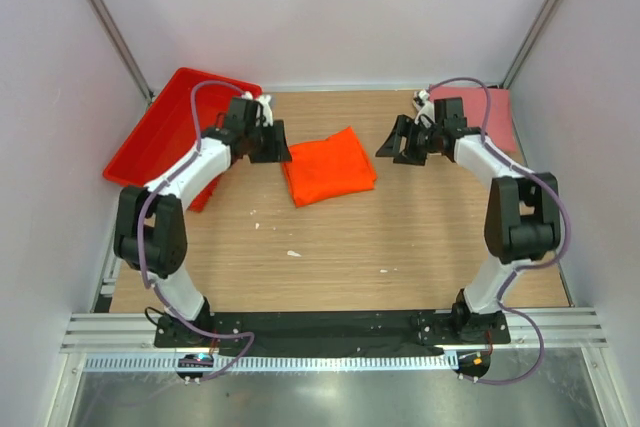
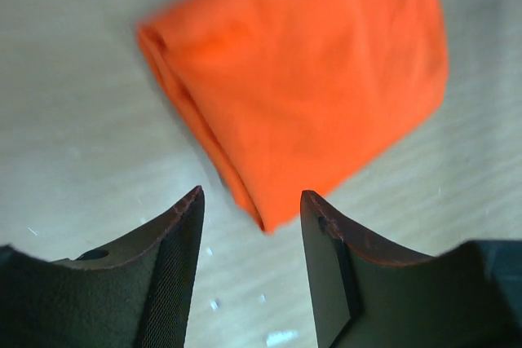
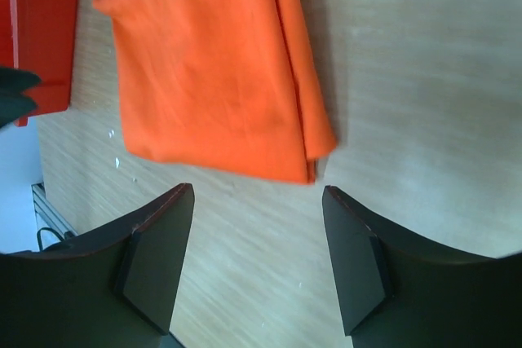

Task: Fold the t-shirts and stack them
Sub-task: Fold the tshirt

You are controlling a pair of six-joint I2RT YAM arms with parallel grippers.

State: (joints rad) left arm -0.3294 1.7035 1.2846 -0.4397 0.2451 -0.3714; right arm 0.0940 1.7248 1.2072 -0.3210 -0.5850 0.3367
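Left claw [image 1: 268, 143] [image 2: 251, 201]: jaws spread, nothing pinched between them; it hangs just beside the left edge of the orange t-shirt [image 1: 328, 165] [image 2: 302, 79], and in the left wrist view a folded corner of the cloth points into the gap beyond the fingertips; whether a tip grazes the cloth cannot be told. Right claw [image 1: 400, 143] [image 3: 257, 193]: jaws spread wider, likewise holding nothing; it stands near the shirt's right edge and apart from it, with bare wood between the fingers in the right wrist view. Orange t-shirt: folded into a compact, roughly square bundle with layered edges showing along one side; it lies between the two claws on the far middle of the worktop [image 1: 350, 247]. Pink t-shirt [image 1: 497, 115]: lies flat at the far right corner of the worktop, behind the right arm, which hides its near left part; it is well apart from the orange one, so the two are not stacked. Red tray [image 1: 160, 137] [image 3: 45, 30]: a rigid rectangular container set askew at the far left corner; the left arm crosses over its near right side; neither shirt is in it.
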